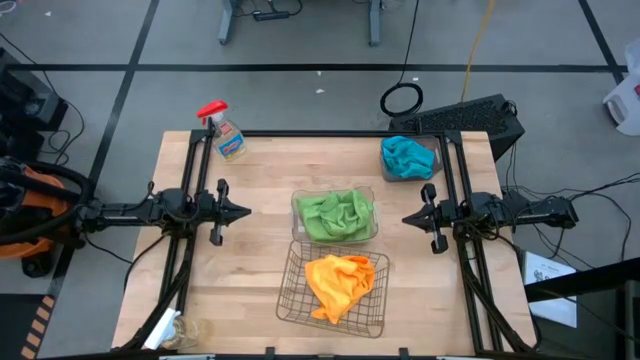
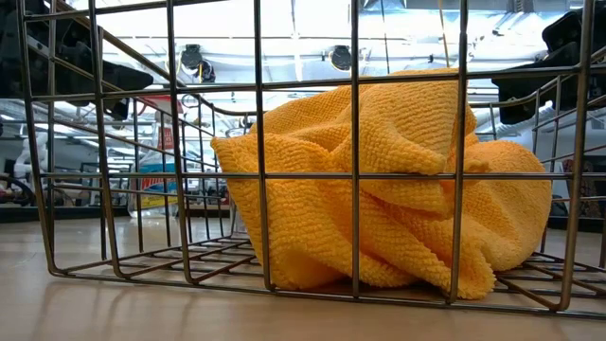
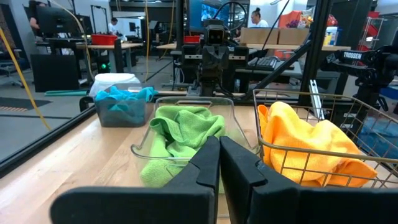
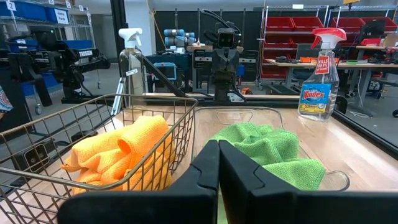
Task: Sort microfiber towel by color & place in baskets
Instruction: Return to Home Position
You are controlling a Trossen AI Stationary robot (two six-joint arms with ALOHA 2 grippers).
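Three baskets filled, one colour apiece, with both arms parked wide of them.

Nearest, the wire basket holds the orange cloths, bunched loosely as dropped cloth settles. Just beyond it, mid-table, the clear tub holds the green cloths. Level with that tub, the left gripper hangs to its left and the right gripper to its right. Each points inward, with its jaws pressed together on nothing. At the far right corner the tinted tub holds the teal cloths. A spray bottle stands at the far left, well apart from the baskets. No cloth lies loose on the table, so the sorting looks finished. The arms seem to be held off to the sides simply as a rest pose, clear of every basket.
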